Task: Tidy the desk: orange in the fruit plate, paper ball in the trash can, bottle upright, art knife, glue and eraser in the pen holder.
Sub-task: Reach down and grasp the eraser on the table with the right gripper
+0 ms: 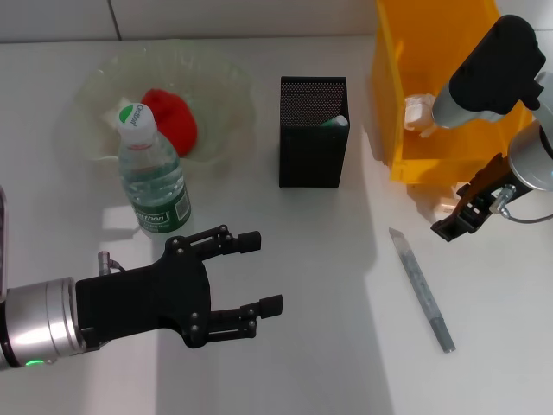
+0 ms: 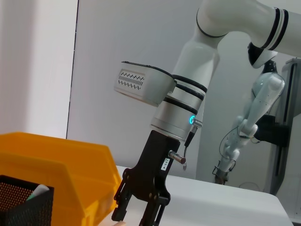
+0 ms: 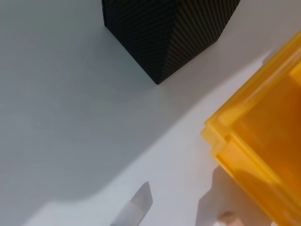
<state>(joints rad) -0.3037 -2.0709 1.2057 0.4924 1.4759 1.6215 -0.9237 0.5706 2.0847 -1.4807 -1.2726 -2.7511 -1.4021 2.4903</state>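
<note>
From the head camera I see my left gripper (image 1: 263,272) hovering low over the near desk with its jaws spread and nothing between them, just in front of the bottle (image 1: 154,173), which already stands upright with its white cap up beside the fruit plate (image 1: 95,95). The orange (image 1: 171,118) sits in that plate, so I judge those two jobs done. The pen holder (image 1: 313,131) stands mid-desk with a pale object poking out at its rim, likely the glue, though I can't be sure. The trash can (image 1: 432,86) is at the far right with the paper ball (image 1: 418,112) showing through its open top. My right gripper (image 1: 467,212) hangs just in front of the bin, above a small tan piece I take for the eraser (image 1: 445,207); I cannot tell how its jaws stand here. The art knife (image 1: 422,290) lies flat nearer me, apart from everything. In the left wrist camera the right gripper (image 2: 138,214) points straight down beside the bin, fingers wide open and holding nothing, which suits a top-down pick. The right wrist camera shows the knife's tip (image 3: 136,207), the holder's corner and the eraser's edge (image 3: 229,217) by the bin.
</note>
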